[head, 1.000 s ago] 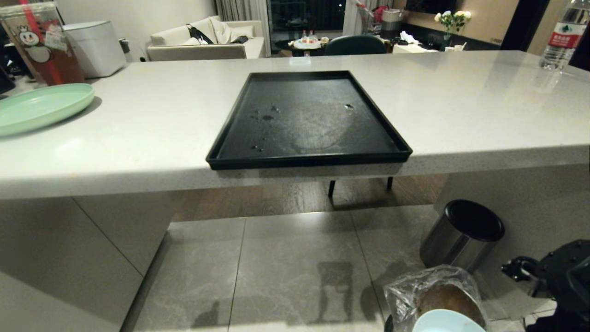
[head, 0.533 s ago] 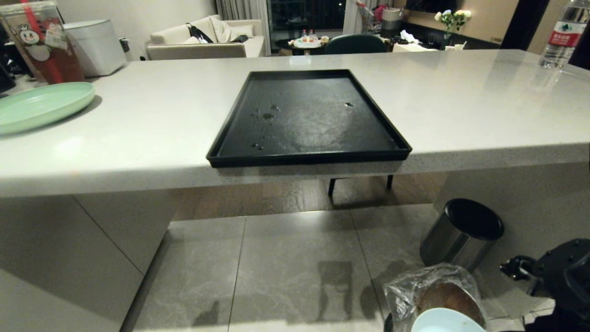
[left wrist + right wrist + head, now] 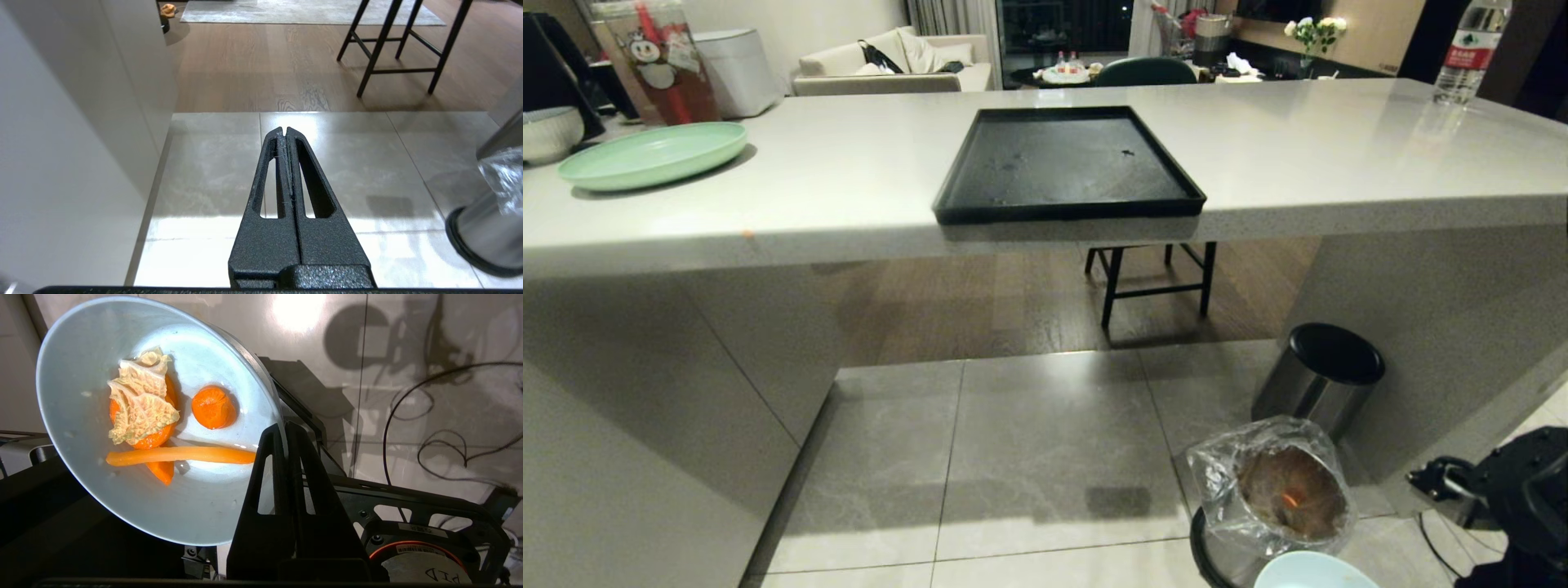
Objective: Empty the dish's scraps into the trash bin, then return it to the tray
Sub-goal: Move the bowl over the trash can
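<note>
Very little writing can be read. On the counter (image 3: 849, 188), at the far right, a clear plastic water bottle (image 3: 1468, 51) carries a red label with a green emblem; its characters are too small to make out. At the far left stands a tall plastic drink cup (image 3: 662, 61) printed with a cartoon snowman figure, with a white sticker whose print cannot be read. In the right wrist view, a round white disc (image 3: 425, 571) on the robot's base (image 3: 429, 506) bears handwritten letters that look like "PID", seen upside down, and a small white label (image 3: 412, 527) above it has print too fine to read.
</note>
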Robot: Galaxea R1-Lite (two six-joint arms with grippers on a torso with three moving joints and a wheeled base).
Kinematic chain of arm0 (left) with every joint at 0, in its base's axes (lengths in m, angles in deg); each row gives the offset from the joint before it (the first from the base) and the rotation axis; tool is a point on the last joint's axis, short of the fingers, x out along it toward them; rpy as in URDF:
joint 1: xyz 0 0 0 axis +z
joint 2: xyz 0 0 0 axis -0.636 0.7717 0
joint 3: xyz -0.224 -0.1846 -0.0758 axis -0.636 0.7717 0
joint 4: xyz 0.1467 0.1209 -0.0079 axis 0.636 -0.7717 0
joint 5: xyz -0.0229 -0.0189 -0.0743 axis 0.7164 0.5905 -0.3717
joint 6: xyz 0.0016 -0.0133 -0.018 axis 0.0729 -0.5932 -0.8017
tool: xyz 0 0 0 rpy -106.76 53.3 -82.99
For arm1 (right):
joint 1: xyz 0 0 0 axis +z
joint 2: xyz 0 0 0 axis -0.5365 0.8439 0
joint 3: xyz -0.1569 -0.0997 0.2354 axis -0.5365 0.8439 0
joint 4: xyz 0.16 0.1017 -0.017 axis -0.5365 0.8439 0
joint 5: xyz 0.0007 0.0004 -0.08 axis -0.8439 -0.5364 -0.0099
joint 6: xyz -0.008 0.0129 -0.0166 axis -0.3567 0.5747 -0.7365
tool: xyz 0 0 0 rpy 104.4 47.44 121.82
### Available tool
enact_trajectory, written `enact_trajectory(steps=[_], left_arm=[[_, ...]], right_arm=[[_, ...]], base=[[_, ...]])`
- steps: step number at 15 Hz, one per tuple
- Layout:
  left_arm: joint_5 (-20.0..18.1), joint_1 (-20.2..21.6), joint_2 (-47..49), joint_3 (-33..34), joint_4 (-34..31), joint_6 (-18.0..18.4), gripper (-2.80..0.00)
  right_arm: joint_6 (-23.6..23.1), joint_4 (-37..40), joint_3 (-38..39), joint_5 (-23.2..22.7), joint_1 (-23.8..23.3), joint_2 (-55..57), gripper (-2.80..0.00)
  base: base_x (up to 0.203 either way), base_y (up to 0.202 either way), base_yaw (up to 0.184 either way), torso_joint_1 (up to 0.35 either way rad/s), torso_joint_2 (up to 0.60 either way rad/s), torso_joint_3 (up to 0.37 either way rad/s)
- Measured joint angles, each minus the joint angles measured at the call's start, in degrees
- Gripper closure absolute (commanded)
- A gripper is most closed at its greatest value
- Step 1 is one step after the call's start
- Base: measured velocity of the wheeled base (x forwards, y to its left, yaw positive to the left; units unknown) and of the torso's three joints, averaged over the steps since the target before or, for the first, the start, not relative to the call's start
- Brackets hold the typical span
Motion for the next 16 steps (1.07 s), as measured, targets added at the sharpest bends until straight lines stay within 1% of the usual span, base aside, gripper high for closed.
enact_trajectory(steps=[2,16], left_arm=[[0.0,0.0,0.0,0.0,0.0,0.0,0.0],[0.0,0.0,0.0,0.0,0.0,0.0,0.0]], right_arm=[[0.0,0.2,0.1,0.0,0.0,-0.1,0.0],[0.1,-0.2,-0.3,0.1,0.0,0.1,0.0]], base=[[-0.133,0.0,-0.002,-0.007,0.0,0.004],[0.0,0.0,0.0,0.0,0.0,0.0]])
